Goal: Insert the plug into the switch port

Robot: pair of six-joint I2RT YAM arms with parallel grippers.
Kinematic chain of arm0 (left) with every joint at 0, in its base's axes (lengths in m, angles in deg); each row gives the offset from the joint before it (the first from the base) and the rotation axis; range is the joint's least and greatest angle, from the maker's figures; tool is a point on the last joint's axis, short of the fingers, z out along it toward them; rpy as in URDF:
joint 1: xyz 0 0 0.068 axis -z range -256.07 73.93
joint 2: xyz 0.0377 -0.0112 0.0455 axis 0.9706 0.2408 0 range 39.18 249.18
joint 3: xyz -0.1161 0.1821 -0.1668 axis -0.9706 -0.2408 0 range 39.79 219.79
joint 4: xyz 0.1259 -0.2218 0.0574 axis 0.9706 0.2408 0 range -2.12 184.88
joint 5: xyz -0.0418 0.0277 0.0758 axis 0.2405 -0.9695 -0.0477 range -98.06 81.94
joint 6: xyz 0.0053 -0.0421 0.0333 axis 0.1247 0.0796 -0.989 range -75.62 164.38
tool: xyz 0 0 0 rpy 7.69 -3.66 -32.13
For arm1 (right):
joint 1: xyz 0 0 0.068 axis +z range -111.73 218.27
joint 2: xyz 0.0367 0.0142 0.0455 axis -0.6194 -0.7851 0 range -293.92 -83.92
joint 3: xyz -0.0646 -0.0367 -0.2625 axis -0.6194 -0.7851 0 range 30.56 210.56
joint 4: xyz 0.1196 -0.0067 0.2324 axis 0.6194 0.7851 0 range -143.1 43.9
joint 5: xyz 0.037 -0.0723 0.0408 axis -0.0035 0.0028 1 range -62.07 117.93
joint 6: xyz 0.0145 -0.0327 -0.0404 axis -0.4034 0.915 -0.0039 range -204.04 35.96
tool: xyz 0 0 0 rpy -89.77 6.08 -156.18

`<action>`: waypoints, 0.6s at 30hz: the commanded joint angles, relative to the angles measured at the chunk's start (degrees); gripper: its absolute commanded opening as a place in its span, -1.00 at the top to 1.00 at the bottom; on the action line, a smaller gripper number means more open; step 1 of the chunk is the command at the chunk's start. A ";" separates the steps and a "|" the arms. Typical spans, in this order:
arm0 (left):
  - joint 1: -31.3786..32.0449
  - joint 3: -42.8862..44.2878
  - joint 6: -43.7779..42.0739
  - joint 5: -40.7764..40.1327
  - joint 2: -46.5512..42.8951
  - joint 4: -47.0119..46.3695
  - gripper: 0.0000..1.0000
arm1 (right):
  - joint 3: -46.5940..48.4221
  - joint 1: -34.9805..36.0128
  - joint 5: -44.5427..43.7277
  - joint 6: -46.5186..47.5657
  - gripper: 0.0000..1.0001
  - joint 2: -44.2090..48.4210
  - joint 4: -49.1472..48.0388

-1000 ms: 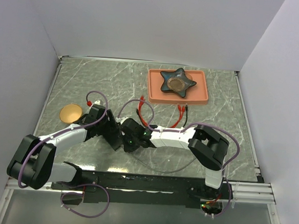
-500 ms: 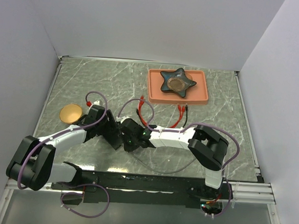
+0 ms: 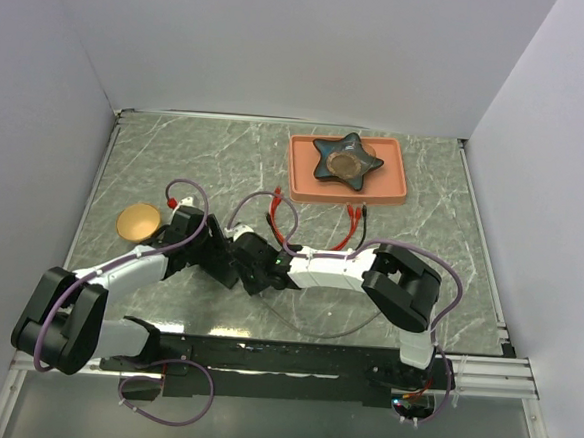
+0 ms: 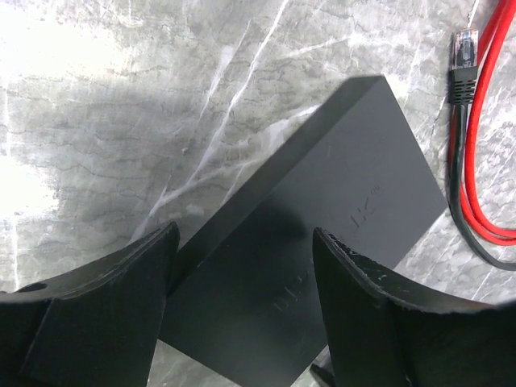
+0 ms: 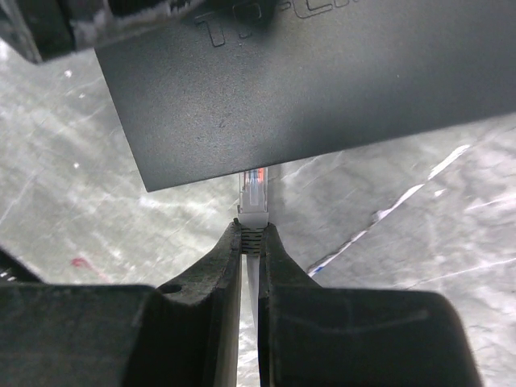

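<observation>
Right wrist view puts the plug [image 5: 251, 203] squarely at the tips of the right gripper [image 5: 251, 235], its two fingers pressed nearly together and pinching the clear connector from both sides. The plug's nose points up at the near long edge of the switch [image 5: 322, 81] and sits right at that edge, partly tucked under its rim; how far in it sits cannot be made out. The switch lies flat on the marble table [image 5: 419, 266], a matte-black slab filling the top of this view. From the left wrist, the left gripper [image 4: 242, 266] has its jaws spread wide, with the switch lying diagonally below and between them; one finger [image 4: 363, 298] overlaps the top face, and contact cannot be confirmed. A red cable [image 4: 486, 161] lies just beside the switch's far corner. In the top external view the left arm [image 3: 129, 263] reaches diagonally from its base toward the table's middle, while the right arm [image 3: 340, 271] is folded at the elbow and stretched low to the left, so both wrists meet almost nose to nose.
</observation>
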 commanded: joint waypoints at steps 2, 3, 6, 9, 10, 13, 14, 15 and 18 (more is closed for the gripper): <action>0.65 -0.98 0.78 6.26 0.52 -0.39 -0.45 | 3.05 0.86 -5.30 5.85 1.00 -0.48 -9.67; 0.65 -1.07 0.60 6.26 0.61 -0.56 -0.45 | 3.32 1.03 -5.65 6.74 1.00 -0.65 -9.76; 0.74 -1.24 0.16 6.35 0.52 -1.09 -0.45 | 3.67 1.29 -4.52 10.43 1.00 -0.83 -9.68; 0.74 -1.33 -0.02 6.26 0.52 -1.18 -0.45 | 4.02 1.30 -2.76 14.30 1.00 -1.09 -9.32; 0.65 -1.42 -0.10 6.35 0.61 -1.35 -0.46 | 4.02 1.38 -2.15 15.17 1.00 -1.18 -9.41; 0.74 -1.60 -0.19 6.61 0.61 -2.05 -0.46 | 4.20 1.38 -1.08 18.08 1.00 -1.27 -9.14; 0.74 -1.60 -0.28 6.87 0.87 -2.32 -0.46 | 4.37 1.30 -1.08 18.78 1.00 -1.36 -8.80; 0.74 -1.60 -0.37 6.87 0.96 -2.32 -0.46 | 4.03 1.30 -1.00 19.57 1.00 -1.18 -9.32; 0.74 -1.95 -0.81 6.96 0.88 -2.58 -0.47 | 3.41 1.30 -1.43 21.07 1.00 -0.57 -9.76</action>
